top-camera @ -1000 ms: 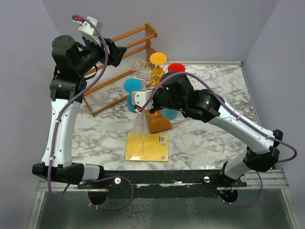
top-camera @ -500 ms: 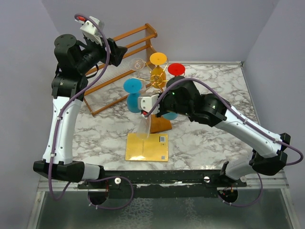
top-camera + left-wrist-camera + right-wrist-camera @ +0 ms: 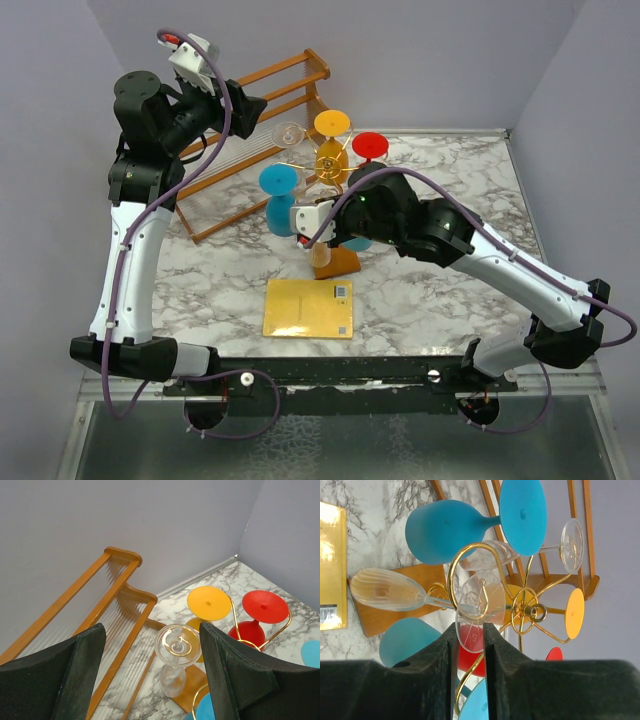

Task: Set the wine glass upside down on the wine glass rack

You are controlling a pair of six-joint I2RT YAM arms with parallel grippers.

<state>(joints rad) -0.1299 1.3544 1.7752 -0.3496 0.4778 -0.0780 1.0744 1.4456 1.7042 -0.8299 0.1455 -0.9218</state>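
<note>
The clear wine glass [image 3: 385, 596] is upside down at the gold wire rack [image 3: 530, 611], its stem lying in a curled arm [image 3: 451, 570]. My right gripper [image 3: 471, 626] is opening at the edge of the glass's round foot [image 3: 485, 597]. In the top view the right gripper [image 3: 310, 238] is at the rack's near left side, over its brown wooden base [image 3: 338, 262]. My left gripper [image 3: 151, 630] is open and empty, high above the rack's back left [image 3: 250, 103], over a second clear glass [image 3: 177, 645] that hangs there.
Blue [image 3: 445, 530], yellow [image 3: 209, 603] and red [image 3: 265, 606] glasses hang upside down on the rack's other arms. A slatted wooden shelf [image 3: 235, 150] stands at the back left. A yellow card [image 3: 308, 308] lies on the marble table near the front.
My right gripper has carried the clear glass a little way into the rack. Its stem now sits in a gold arm. The left arm has barely moved.
</note>
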